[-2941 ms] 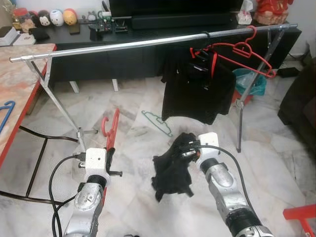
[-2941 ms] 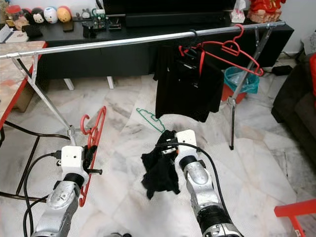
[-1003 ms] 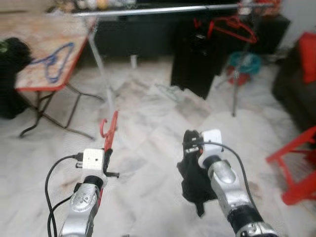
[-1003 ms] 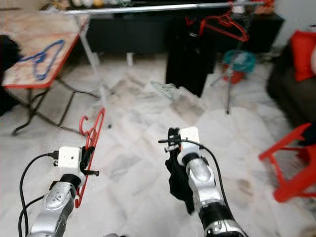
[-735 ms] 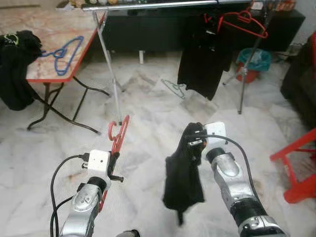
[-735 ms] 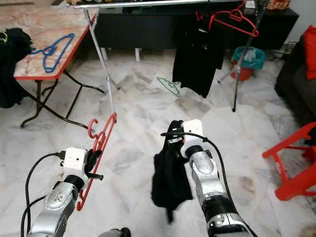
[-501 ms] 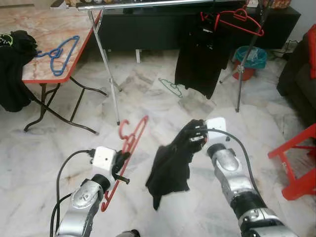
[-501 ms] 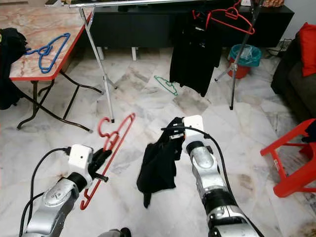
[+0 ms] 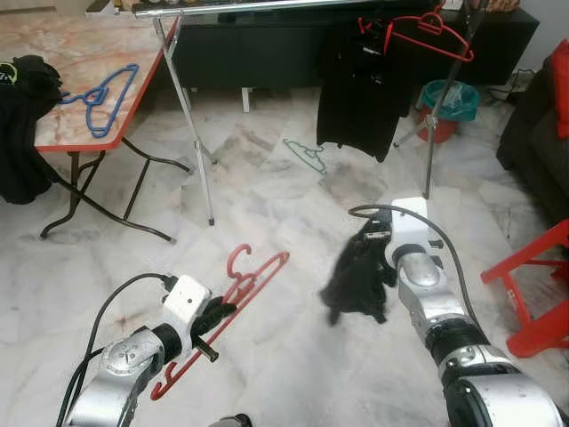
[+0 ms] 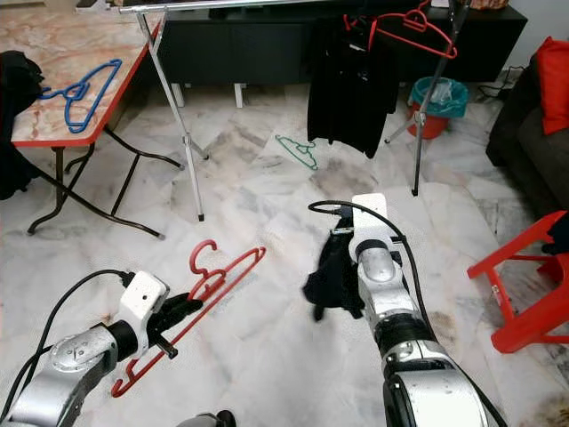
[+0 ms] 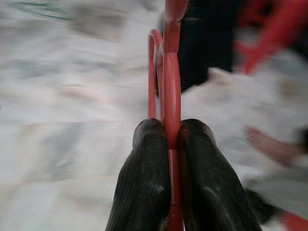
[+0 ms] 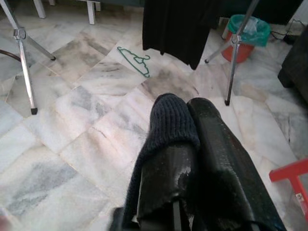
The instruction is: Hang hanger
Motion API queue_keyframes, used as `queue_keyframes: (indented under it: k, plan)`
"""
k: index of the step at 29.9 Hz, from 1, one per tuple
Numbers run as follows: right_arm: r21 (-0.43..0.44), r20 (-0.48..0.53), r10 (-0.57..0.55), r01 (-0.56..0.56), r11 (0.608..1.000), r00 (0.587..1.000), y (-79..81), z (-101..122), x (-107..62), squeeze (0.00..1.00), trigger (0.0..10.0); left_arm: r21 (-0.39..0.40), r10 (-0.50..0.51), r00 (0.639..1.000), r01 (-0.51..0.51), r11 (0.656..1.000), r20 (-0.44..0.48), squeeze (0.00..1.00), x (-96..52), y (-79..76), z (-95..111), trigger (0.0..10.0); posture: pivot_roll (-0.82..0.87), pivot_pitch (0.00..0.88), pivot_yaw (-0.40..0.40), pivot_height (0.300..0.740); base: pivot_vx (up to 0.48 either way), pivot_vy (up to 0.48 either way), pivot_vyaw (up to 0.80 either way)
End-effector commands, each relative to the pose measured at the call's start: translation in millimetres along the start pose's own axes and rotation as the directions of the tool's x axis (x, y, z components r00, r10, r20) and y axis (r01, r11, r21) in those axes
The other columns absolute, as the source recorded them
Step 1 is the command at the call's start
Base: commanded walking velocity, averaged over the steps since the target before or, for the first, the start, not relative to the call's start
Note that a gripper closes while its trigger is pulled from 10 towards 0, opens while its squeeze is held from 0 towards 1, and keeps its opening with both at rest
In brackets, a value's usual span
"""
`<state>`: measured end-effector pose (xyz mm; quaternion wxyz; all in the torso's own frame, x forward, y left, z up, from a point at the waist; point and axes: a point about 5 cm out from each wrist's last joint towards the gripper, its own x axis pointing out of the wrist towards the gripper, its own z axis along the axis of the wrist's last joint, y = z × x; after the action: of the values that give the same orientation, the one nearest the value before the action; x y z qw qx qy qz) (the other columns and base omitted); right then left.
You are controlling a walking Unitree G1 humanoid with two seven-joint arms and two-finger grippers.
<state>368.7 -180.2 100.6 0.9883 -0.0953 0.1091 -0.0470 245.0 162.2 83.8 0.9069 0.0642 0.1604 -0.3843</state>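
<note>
Left gripper (image 11: 172,139): fingers pinched tight on the red hanger (image 9: 233,307), which runs up between them in the left wrist view; held low over the marble floor (image 9: 267,196), hook end pointing away from the robot.
Right gripper (image 12: 190,120): closed on a dark garment (image 9: 357,277); knit cloth is wrapped over one finger, and the rest droops beside the arm, clear of the floor as far as can be told.
Clothes rail (image 9: 267,7): silver bar along the top edge of the eye views, on splayed legs, well apart from both grippers.
Already on rail: a black garment (image 9: 360,89) hangs toward the rail's right end, with a red hanger above it (image 9: 427,36).
Loose hangers: a green hanger (image 9: 307,156) on the floor under the rail; a blue hanger (image 9: 98,89) on the marble-topped table (image 9: 53,40), near its right edge.
Other furniture: red stool (image 9: 533,294) at the floor's right edge; teal bin (image 9: 444,102) beyond the rail's right leg.
Step in hand (judged): carrying stage; garment and hanger are held in separate grippers and the garment is not yet on the hanger.
Next move (judged): bring the two grippers together, feed the hanger's arm into the garment's opening, then close on the rail and lift the hook over the bar.
</note>
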Motion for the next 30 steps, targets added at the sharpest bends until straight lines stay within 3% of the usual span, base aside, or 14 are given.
queue_keyframes:
  k: [1, 11, 20, 25, 27, 30]
  plan:
    - [-0.006, 0.007, 0.020, -0.020, 1.000, 1.000, 6.8, 10, 3.0, 0.00, 10.0, -0.022, -0.104, 0.994, 0.105, 0.994, 0.028, 0.00, -0.9, -10.1, 9, 10.0, 0.04, 0.102, 0.020, 0.740, 0.000, 0.000, 0.00]
    - [-0.034, -0.051, 0.038, -0.040, 0.999, 0.998, 17.1, 8, 4.7, 0.00, 10.0, -0.059, -0.284, 0.951, 0.293, 0.954, 0.123, 0.00, -4.9, -22.8, 34, 10.0, 0.04, 0.113, 0.015, 0.740, 0.000, 0.000, 0.00]
    - [-0.014, -0.059, 0.019, -0.020, 1.000, 0.998, 22.1, 12, 6.2, 0.00, 10.0, -0.047, -0.391, 0.915, 0.397, 0.917, 0.097, 0.00, -3.8, -38.4, 37, 10.0, 0.04, 0.116, 0.014, 0.740, 0.000, 0.000, 0.00]
    - [0.011, -0.018, 0.080, -0.080, 0.997, 0.997, 31.8, 25, 6.9, 0.00, 10.0, -0.009, -0.273, 0.960, 0.273, 0.962, 0.058, 0.00, 5.6, -26.7, 34, 10.0, 0.04, 0.119, 0.015, 0.740, 0.000, 0.000, 0.00]
    - [0.000, -0.010, 0.099, -0.099, 0.995, 0.995, 34.6, 27, 6.6, 0.00, 10.0, 0.020, -0.165, 0.985, 0.164, 0.986, 0.043, 0.00, 10.7, -15.3, 33, 10.0, 0.04, 0.118, 0.015, 0.740, 0.000, 0.000, 0.00]
    - [0.004, -0.014, 0.110, -0.110, 0.994, 0.994, 36.7, 25, 5.7, 0.00, 10.0, 0.007, -0.077, 0.996, 0.077, 0.997, 0.049, 0.00, 14.3, -6.1, 33, 10.0, 0.04, 0.118, 0.015, 0.740, 0.000, 0.000, 0.00]
